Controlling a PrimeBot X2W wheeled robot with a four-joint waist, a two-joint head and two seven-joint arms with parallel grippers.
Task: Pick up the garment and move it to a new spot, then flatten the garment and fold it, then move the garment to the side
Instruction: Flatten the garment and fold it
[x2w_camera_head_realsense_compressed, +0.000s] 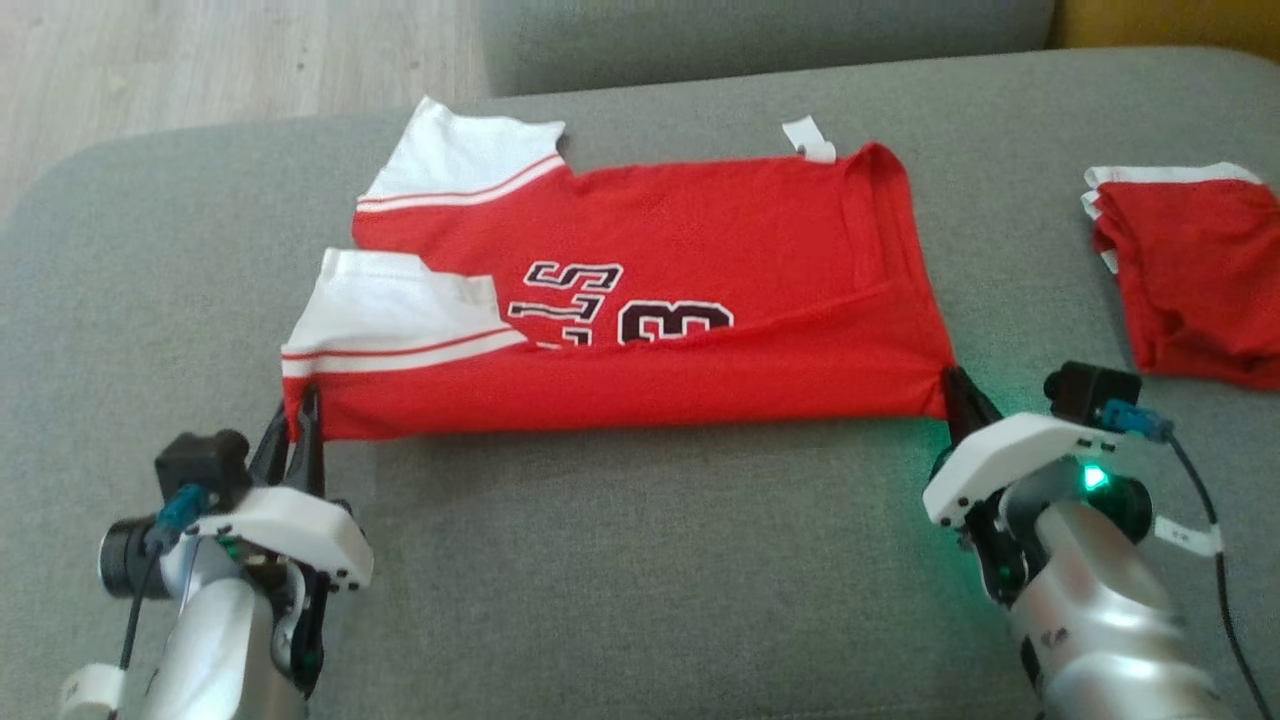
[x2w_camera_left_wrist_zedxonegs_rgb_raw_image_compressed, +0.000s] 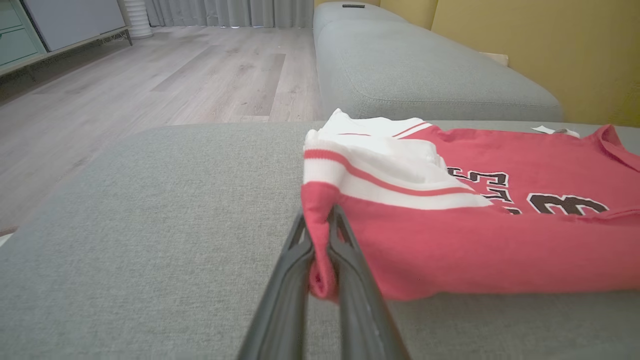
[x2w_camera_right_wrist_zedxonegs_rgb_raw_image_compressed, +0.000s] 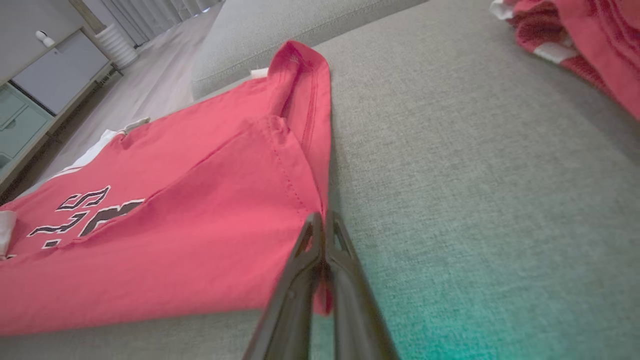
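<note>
As the head camera looks down, a broad grey fabric sofa seat (x2w_camera_head_realsense_compressed: 640, 560) takes up the whole work area, and a second grey cushion (x2w_camera_head_realsense_compressed: 760, 40) butts against its far edge. Pale wood flooring (x2w_camera_left_wrist_zedxonegs_rgb_raw_image_compressed: 150, 75) runs off at the far left. A mustard-yellow backrest (x2w_camera_left_wrist_zedxonegs_rgb_raw_image_compressed: 550, 50) stands behind the seat at the far right. The left wrist view picks up grey curtains (x2w_camera_left_wrist_zedxonegs_rgb_raw_image_compressed: 225, 12) and a low cabinet (x2w_camera_left_wrist_zedxonegs_rgb_raw_image_compressed: 70, 20) at the far end of the room.

Count them up: two garments. The red jersey (x2w_camera_head_realsense_compressed: 700, 230) lies flat across the middle of the seat. A smaller red-and-white bundle (x2w_camera_head_realsense_compressed: 1190, 280) sits at the right, well apart from it. The jersey has two white sleeves (x2w_camera_head_realsense_compressed: 450, 160) with red stripes, both at its left end, one far and one near. One white label (x2w_camera_head_realsense_compressed: 812, 138) pokes out at its far edge.

Two grippers, both on the near edge! The left gripper (x2w_camera_head_realsense_compressed: 305, 405) has its fingers pinching the jersey's near-left corner, red cloth bunched between them. The right gripper (x2w_camera_head_realsense_compressed: 957, 385) has its fingers pressed together on the near-right corner, a thin bit of hem caught between.

What's hard to see: the jersey's near strip is folded over the body and covers the lower part of the black-and-white lettering (x2w_camera_head_realsense_compressed: 620, 310), so it reads only in fragments. The bundle is cut off by the right edge of the head view. Both forearms run out of the bottom of the head view, and a green glow tints the fabric by the right wrist.
</note>
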